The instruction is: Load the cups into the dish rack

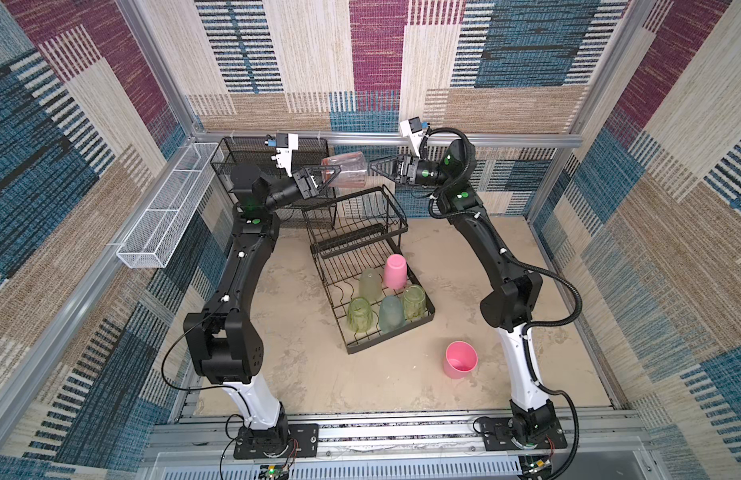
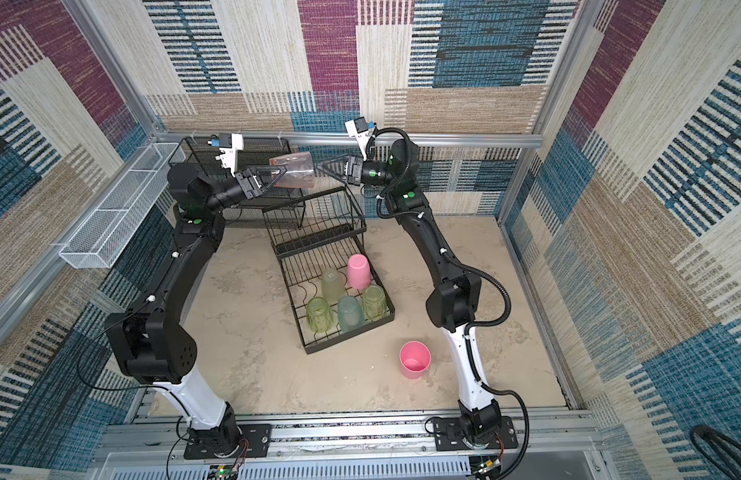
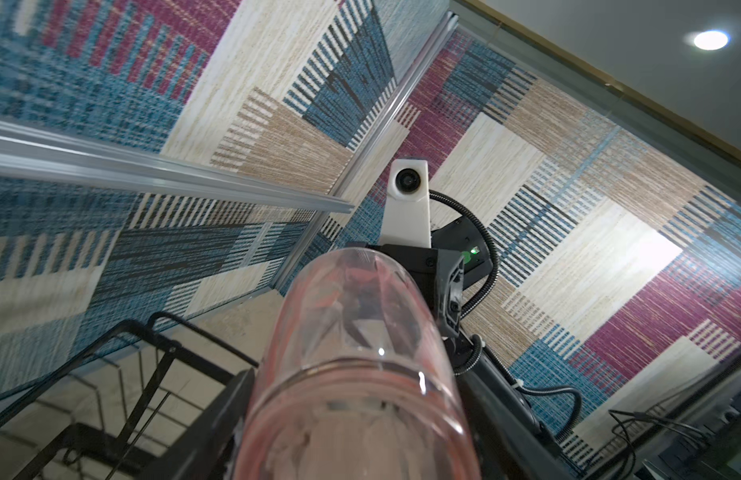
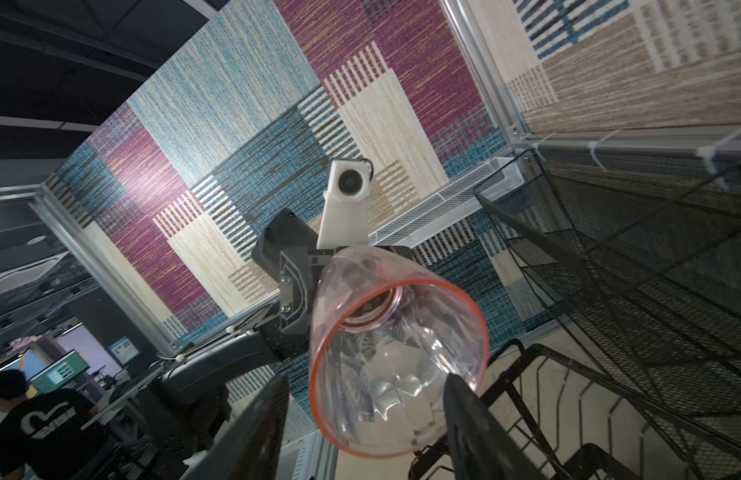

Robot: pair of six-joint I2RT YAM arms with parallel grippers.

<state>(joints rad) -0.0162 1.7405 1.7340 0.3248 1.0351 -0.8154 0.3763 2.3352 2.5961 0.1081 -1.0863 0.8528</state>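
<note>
Reddish-pink cup: the translucent reddish-pink cup (image 1: 347,174) hung in the air between the two claws, lying on its side, with its red-rimmed mouth turned to the right claw.
Left claw: the left claw (image 1: 337,176) was closed around the base end of the reddish-pink cup, one finger on each side, and carried it alone.
Right claw: the right claw (image 1: 374,166) stood with its jaws parted at the cup's mouth. In the right wrist view one finger overlapped the rim, and contact could not be told. The other finger stood clear.
Dish rack: the dish rack (image 1: 348,243) stood straight below both claws, its upper basket tier under the held cup.
Lower tier: well below the claws stood a pink cup (image 1: 395,271) mouth down, three yellow-green cups (image 1: 369,284) (image 1: 360,314) (image 1: 413,302) and a pale teal cup (image 1: 391,313).
Loose pink cup: the loose pink cup (image 1: 460,359) stood mouth up on the tabletop (image 1: 302,374), outside the rack and far below the right claw.
Behind the left claw: a black fine-mesh shelf unit (image 1: 252,151).
Beyond the left claw, on the wall: a white mesh trough (image 1: 165,212).
</note>
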